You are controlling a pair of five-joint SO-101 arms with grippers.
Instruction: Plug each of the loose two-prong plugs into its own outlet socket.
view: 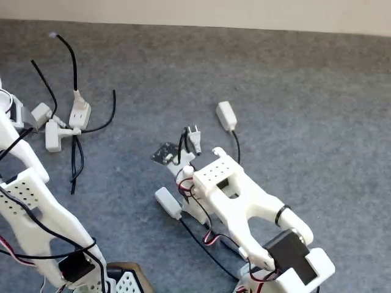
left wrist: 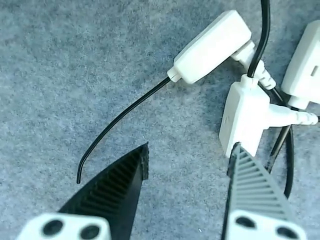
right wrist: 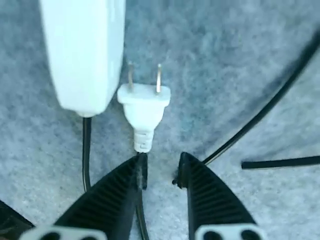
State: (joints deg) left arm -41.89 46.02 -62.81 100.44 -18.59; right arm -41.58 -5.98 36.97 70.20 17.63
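right claw [right wrist: 160, 167] parted by a narrow gap, nothing pinched, black cord [right wrist: 141, 220] along one finger's inner edge | two-prong plug [right wrist: 144, 105] just past the tips, prongs pointing away, beside white socket block [right wrist: 82, 50] | left claw [left wrist: 190, 152] spread wide, empty, above grey tabletop [left wrist: 60, 75], one tip at second socket block [left wrist: 242, 120]

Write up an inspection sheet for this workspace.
Surface: grey carpet, flat.
Job's things: two-prong plug lying beside a white socket; more white sockets clustered together.
Clutter: nothing seen.
Grippers: left end effector open, above carpet beside the cluster; right end effector open, just behind the plug.
Cables: black cables loose on the carpet.
Surroundings: pale wall strip at the far edge.
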